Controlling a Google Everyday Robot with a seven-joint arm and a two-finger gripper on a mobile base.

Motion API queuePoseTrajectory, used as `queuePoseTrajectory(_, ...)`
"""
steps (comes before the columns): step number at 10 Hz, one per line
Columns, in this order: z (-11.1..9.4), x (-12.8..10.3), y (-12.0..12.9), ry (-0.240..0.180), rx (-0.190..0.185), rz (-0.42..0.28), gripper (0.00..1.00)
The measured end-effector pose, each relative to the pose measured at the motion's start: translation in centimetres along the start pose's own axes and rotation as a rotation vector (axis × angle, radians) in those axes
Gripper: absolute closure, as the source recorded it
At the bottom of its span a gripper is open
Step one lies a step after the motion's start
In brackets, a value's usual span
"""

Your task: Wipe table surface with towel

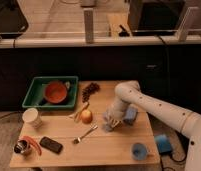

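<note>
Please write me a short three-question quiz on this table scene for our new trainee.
1. True or false: the round orange bowl sits inside the green rectangular plastic bin.
2. Which lies nearest the front left corner of the wooden table? A) small blue cup B) black flat phone C) orange round fruit
3. Fill in: the gripper is down at the table to the ___ of the metal fork.

Key: 1 true; 2 B; 3 right.
</note>
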Motion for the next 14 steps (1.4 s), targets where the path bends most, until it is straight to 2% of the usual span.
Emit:
queuePoseTrajectory(1,-0.8,1.7,1.1,0.032,0.007,0.044,1.0)
queuePoseTrajectory(3,-1.7,4.6,1.0,0.068,0.022,0.09,1.0)
queuePoseTrajectory(6,-1.6,8.7,-2.2,0.095,0.043,0.085,1.0)
queuePoseTrajectory(8,-1.1,10.2,-5.1,0.098,0.058,0.048,1.0)
queuePoseTrajectory(10,-0.1,9.3,-7.9,0.084,0.067,-0.005,1.0)
queuePoseTrajectory(12,1.1,6.9,-9.9,0.05,0.081,-0.069,1.0)
queuePoseTrajectory(14,2.5,3.2,-11.0,-0.006,0.078,-0.14,1.0)
